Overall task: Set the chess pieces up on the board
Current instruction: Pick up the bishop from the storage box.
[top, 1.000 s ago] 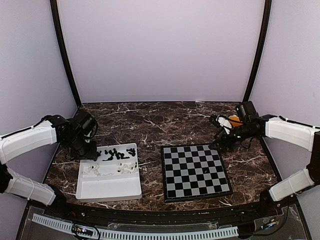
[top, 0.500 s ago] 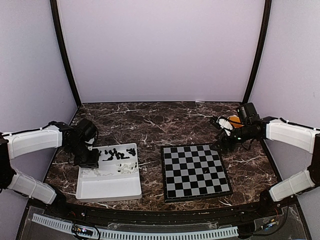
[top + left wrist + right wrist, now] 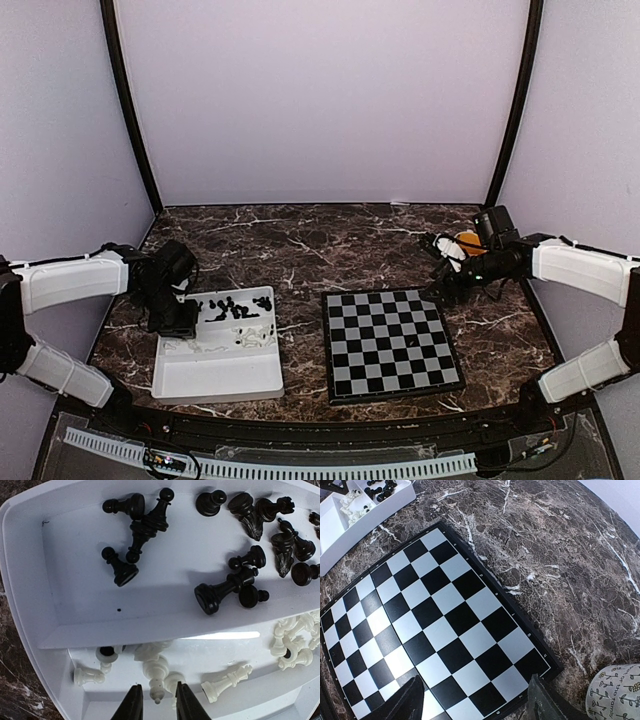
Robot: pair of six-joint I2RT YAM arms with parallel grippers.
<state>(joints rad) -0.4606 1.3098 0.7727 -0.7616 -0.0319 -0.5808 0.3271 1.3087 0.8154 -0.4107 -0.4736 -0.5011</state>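
Over the last second my left gripper (image 3: 156, 706) dropped to the left end of the white tray (image 3: 30, 555) and narrowed its claw around a white piece (image 3: 156, 677); I couldn't tell if it gripped. The board (image 3: 390, 340) stayed bare, with the right gripper (image 3: 476, 700) wide by its far right corner

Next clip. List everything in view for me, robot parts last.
black chess pieces: over a dozen, black, tray's far compartment
white chess pieces: several, white, tray's middle compartment
tray: one, white, left of the board
board: one, black and pale checks, bare of pieces
mug: one, pale leaf-patterned, beyond the board's far right corner
table: one, dark marble, underneath
left tool: one, black, straddling a white piece, contact unclear
right tool: one, black, open, above the board's far right corner
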